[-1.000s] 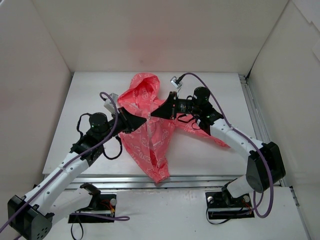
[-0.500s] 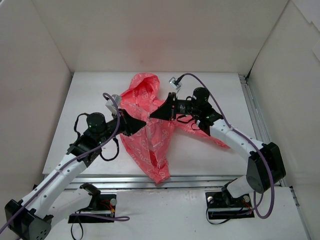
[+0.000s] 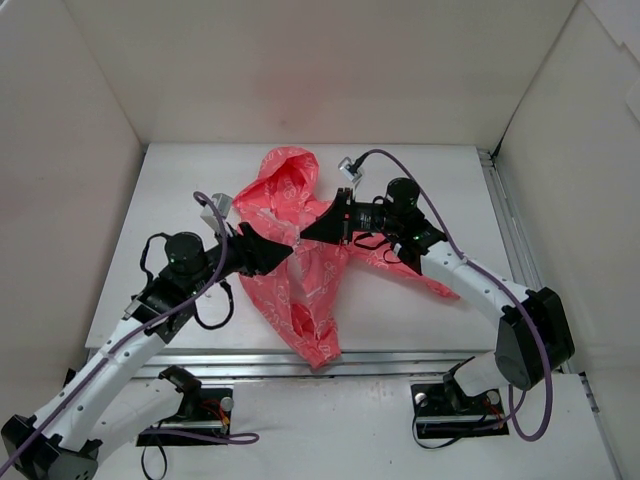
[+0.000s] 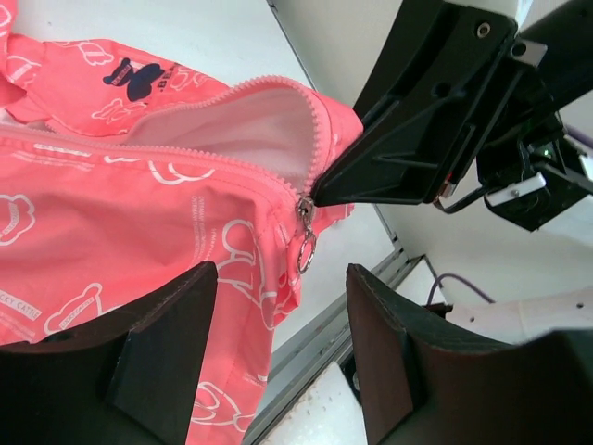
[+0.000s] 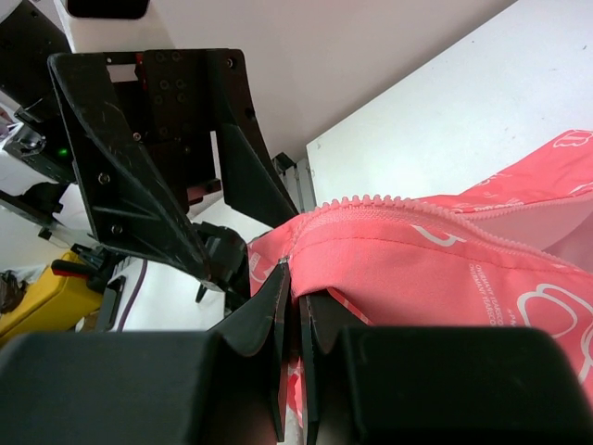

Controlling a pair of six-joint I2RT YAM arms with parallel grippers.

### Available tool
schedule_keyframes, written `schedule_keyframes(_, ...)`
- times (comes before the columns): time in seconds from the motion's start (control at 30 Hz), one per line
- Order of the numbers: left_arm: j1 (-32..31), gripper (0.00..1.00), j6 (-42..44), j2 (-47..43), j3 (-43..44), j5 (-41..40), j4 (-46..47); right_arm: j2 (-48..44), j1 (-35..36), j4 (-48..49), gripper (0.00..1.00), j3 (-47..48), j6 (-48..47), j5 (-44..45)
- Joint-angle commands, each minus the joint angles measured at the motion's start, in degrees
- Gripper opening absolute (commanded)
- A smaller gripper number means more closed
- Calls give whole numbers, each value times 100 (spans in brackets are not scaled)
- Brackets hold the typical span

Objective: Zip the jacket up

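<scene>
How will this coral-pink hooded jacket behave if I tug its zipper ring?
Probably floppy: the coral-pink hooded jacket lies crumpled. Likely bunches toward a tug unless the right tool, shut on its zipper edge, resists. The small metal ring dangles, so may swing away.

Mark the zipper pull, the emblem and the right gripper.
zipper pull (image 4: 305, 252), left wrist view, on its metal ring.
emblem (image 4: 130, 76), left wrist view, on the dark blue print's middle.
right gripper (image 5: 291, 278), right wrist view, between its tips pinching the jacket (image 5: 445, 278) edge.
</scene>
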Motion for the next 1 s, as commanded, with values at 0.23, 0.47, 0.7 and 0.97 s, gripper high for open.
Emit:
schedule_keyframes(0.23,-24,51,-1335,19,-277,-541,804,-324,20,599,0,84,-20,29)
schedule_keyframes(0.47,-24,48,-1695,29,-286,-699,830,-342,29,608,0,14,-47,29)
schedule_keyframes(0.7,-24,47,-1740,64,-181,-743,882,-368,29,617,0,-4,-99,29)
schedule_keyframes(0.97,-24,45,-1880,257,-163,-418,1032,-351,56,626,0,-4,-100,11)
